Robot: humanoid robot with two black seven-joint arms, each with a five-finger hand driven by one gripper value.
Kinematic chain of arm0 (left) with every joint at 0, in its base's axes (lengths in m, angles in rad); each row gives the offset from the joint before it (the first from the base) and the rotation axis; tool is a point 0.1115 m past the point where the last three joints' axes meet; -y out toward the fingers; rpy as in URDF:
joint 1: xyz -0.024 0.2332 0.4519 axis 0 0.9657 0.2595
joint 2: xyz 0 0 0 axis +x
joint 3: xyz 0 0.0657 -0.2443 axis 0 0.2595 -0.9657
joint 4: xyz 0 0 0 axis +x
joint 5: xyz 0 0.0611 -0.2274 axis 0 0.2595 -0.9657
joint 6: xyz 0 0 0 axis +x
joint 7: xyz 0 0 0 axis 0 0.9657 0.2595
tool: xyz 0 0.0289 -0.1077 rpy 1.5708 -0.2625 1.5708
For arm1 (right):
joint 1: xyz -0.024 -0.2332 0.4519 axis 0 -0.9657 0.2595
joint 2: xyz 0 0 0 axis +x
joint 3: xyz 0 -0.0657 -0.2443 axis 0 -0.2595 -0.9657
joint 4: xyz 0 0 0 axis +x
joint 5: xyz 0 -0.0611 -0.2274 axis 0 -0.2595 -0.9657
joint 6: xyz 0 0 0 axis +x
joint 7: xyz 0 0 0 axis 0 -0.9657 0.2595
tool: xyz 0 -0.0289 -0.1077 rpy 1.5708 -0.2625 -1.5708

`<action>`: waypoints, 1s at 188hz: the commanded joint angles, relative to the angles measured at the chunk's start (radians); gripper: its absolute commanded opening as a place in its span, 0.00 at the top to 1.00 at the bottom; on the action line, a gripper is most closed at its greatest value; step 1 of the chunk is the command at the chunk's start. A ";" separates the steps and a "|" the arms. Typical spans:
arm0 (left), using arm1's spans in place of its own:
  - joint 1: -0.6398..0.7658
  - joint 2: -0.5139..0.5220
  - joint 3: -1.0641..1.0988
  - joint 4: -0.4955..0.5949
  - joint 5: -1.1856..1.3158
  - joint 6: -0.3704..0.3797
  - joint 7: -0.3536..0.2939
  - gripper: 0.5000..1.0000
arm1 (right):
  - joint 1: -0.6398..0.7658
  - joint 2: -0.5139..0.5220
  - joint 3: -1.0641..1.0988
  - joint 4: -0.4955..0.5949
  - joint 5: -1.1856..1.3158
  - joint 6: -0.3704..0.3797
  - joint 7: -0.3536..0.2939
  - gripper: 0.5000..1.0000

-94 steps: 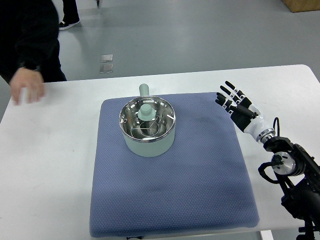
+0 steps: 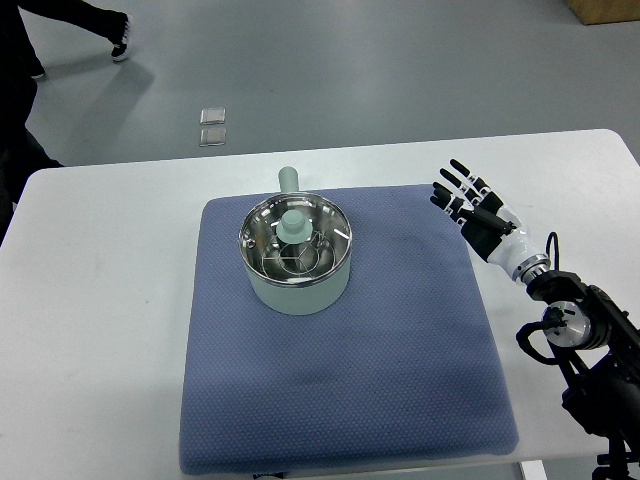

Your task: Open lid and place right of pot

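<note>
Under lid [image 2: 295,236], pot [image 2: 296,285] interior visible.

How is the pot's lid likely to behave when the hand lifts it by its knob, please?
The lid looks rigid, likely glass, so breakable if dropped. Its small knob gives one central grip, so it may tilt. The right hand is open, beside the mat.

A person [image 2: 20,90] at the top left is cut off by the edge.

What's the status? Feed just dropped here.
Right robot hand open, off mat's right edge. Lid on pot, untouched. Nothing between.
</note>
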 commanded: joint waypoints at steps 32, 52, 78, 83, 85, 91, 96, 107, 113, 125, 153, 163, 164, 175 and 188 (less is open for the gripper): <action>0.000 0.000 0.000 0.001 0.000 0.000 0.000 0.00 | 0.002 0.000 0.002 0.000 0.000 0.000 0.000 0.14; 0.000 0.000 -0.001 0.001 0.000 0.000 0.000 0.00 | 0.002 0.000 0.002 0.000 0.000 0.000 0.000 0.14; 0.000 0.000 0.000 0.001 0.000 0.000 0.000 0.00 | 0.002 0.000 0.002 0.000 0.002 0.000 0.000 0.14; 0.000 0.000 0.000 0.001 0.000 0.000 0.000 0.00 | 0.002 0.000 0.002 0.000 0.002 0.000 0.000 0.14; 0.000 0.000 0.000 0.001 0.000 0.000 0.000 0.00 | 0.002 0.000 0.002 0.000 0.002 0.000 0.000 0.14; 0.000 0.000 0.000 0.001 0.000 0.000 0.000 0.00 | 0.002 0.000 0.002 0.000 0.002 0.000 0.000 0.14; 0.000 0.000 0.000 0.001 0.000 0.000 0.000 0.00 | 0.002 0.000 0.002 0.000 0.002 0.001 0.002 0.14; 0.000 0.000 0.000 0.001 0.000 0.000 0.000 0.00 | 0.002 0.000 0.002 0.000 0.002 0.001 0.002 0.14; 0.000 0.000 0.000 0.001 0.000 0.000 0.000 0.00 | 0.003 -0.002 0.002 0.000 0.002 0.001 0.002 0.14; 0.000 0.000 -0.001 0.001 0.000 0.000 0.000 0.00 | 0.005 -0.002 0.003 0.000 0.002 0.000 0.002 0.14; 0.000 0.000 0.000 0.001 0.000 0.000 0.000 0.00 | 0.017 -0.014 0.003 0.002 0.002 0.000 0.002 0.14; 0.000 0.000 -0.001 0.001 0.000 0.000 0.000 0.00 | 0.019 -0.018 0.003 0.002 0.002 -0.002 0.002 0.14; 0.000 0.000 -0.001 0.001 0.000 0.000 0.000 0.00 | 0.019 -0.018 0.003 0.002 0.002 -0.002 0.002 0.14; 0.000 0.000 0.000 0.001 0.000 0.000 0.000 0.00 | 0.020 -0.028 0.005 0.003 0.002 -0.003 0.000 0.14; 0.000 0.000 -0.001 0.001 0.000 0.000 0.000 0.00 | 0.039 -0.040 -0.001 0.006 0.002 -0.003 0.002 0.14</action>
